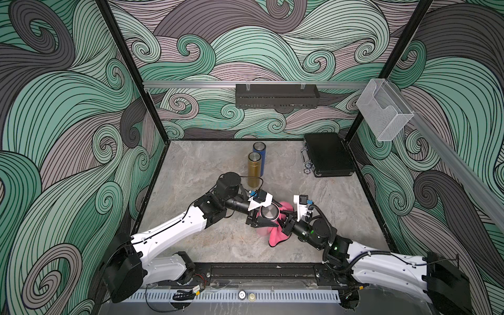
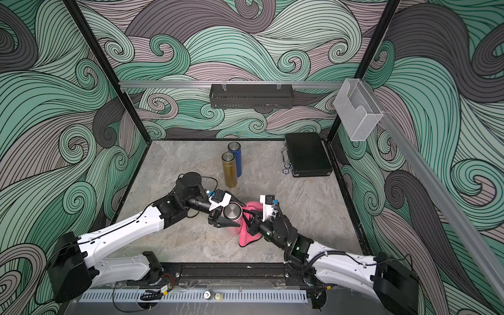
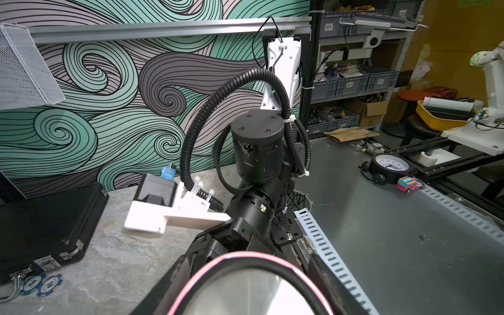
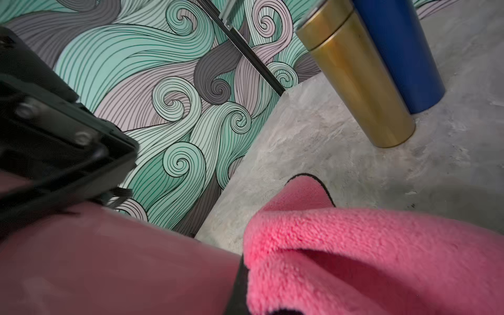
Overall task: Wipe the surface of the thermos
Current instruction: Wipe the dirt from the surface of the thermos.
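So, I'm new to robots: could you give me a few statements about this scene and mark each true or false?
1. The left gripper is shut on the pink metal thermos with a steel lid. True.
2. The right gripper holds a blue sponge. False: it is shut on a pink fleece cloth at that thermos's side.
3. A gold cylindrical thermos and a blue cylindrical thermos stand upright, side by side, further back. True.
4. The black hard case lies open. False: it lies closed near the back right corner.
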You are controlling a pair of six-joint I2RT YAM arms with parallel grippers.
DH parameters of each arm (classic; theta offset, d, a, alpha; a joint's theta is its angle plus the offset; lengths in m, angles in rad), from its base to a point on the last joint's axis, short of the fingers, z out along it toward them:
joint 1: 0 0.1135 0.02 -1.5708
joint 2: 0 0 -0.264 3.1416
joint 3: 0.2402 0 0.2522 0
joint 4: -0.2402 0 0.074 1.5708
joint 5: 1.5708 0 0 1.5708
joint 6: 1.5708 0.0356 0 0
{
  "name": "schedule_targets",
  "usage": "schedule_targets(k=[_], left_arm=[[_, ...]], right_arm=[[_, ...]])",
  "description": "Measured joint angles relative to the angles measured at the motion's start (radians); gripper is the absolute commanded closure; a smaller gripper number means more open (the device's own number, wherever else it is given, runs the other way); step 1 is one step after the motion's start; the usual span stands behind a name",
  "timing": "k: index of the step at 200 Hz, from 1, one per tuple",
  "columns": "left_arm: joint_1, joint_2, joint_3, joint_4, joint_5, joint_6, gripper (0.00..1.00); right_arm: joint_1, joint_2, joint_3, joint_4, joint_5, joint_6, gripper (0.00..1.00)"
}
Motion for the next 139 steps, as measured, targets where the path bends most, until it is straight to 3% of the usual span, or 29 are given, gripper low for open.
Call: schedule_targets(k=[29,61,107,139], left_arm=[[0.000,-0.004,0.000,0.013,-0.003,0.000,1.00],[0.000,-0.045,-0.001,0.043,-0.063,-0.031,1.00],[0.000,-0.066,-0.053,0.071,-0.272,-0.173,1.00],[0.000,-0.071,-0.053,0.111,-0.459,-0.300,1.00]], right_arm=[[-0.002,-0.079,0.130,-0.051,-0.018,-0.044,1.00],[-0.005,-0.061,0.140,-0.021,-0.025,-0.059,1.00],[-0.006,0.134,-0.008,0.093,0.012,-0.016,1.00],[0.000,0.085,0.024,0.005,0.012,-0.039,1.00]])
